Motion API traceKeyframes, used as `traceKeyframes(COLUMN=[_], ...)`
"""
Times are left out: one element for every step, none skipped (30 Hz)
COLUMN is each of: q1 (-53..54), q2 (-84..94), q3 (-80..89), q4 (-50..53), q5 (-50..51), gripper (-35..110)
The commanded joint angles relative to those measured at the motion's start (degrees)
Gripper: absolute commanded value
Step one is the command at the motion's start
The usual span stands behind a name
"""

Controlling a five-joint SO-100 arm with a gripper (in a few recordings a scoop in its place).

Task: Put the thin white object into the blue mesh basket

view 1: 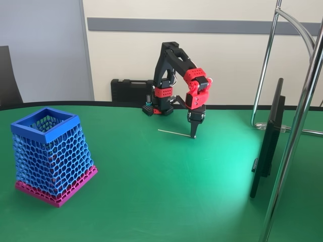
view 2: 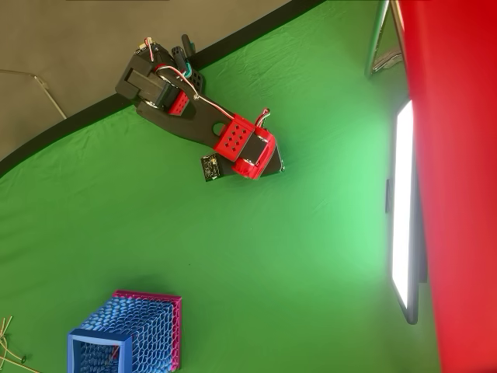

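Fixed view first: the gripper (view 1: 193, 135) points straight down near the table's (view 1: 166, 196) far edge, its tip at the right-hand end of the thin white object (view 1: 174, 132), which lies flat on the green cloth and runs off to the picture's left. The jaws look narrowed to a point around that end, but whether they actually pinch the stick I cannot tell; the tip is too small and dark to read.

The stick looks needle-thin, straight and very light, so weight should be no trouble. I judge the difficulty to be its low profile: it lies tight against the cloth, may roll or skid when nudged, and could slip or pivot in the jaws if held by one end only. A hold nearer its middle would likely keep it level (an end grip would let the long free part droop or swing). It may also bend or snap under a hard squeeze.

The blue mesh basket (view 1: 50, 154) stands upright toward the table's near left corner in this view, well apart from the arm, mouth open upward. Its inside is only partly visible through the rim and lattice; nothing plainly lies in it. In the overhead view the basket (view 2: 132, 332) sits near the bottom left, with the gripper (view 2: 268, 163) beneath the red wrist housing, far across the table.
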Motion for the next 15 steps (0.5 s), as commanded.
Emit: traceKeyframes(q1=[-0.35, -0.35, -0.35, -0.35, -0.35, -0.35, -0.35, -0.35, -0.35, -0.35, -0.35, -0.35, -0.35, -0.35, -0.35], q2=[0.09, 0.0, -0.09, -0.18, -0.35, -0.44, -0.62, -0.7, -0.79, -0.97, -1.05, -1.23, -1.32, -1.41, -1.49], q3=[-2.02, -2.11, -2.2, -2.29, -2.37, -2.46, -2.55, -2.55, -2.64, -2.64, -2.72, -2.72, -2.81, -2.81, -2.9], q4=[0.18, 0.18, 0.18, 0.18, 0.18, 0.18, 0.18, 0.09, 0.09, 0.09, 0.09, 0.09, 0.09, 0.09, 0.09], q5=[-0.26, -0.26, -0.26, -0.26, -0.35, -0.35, -0.35, -0.35, -0.35, -0.35, -0.44, -0.44, -0.44, -0.44, -0.44], gripper=[16, 16, 16, 16, 16, 16, 16, 16, 16, 16, 16, 16, 16, 16, 16])
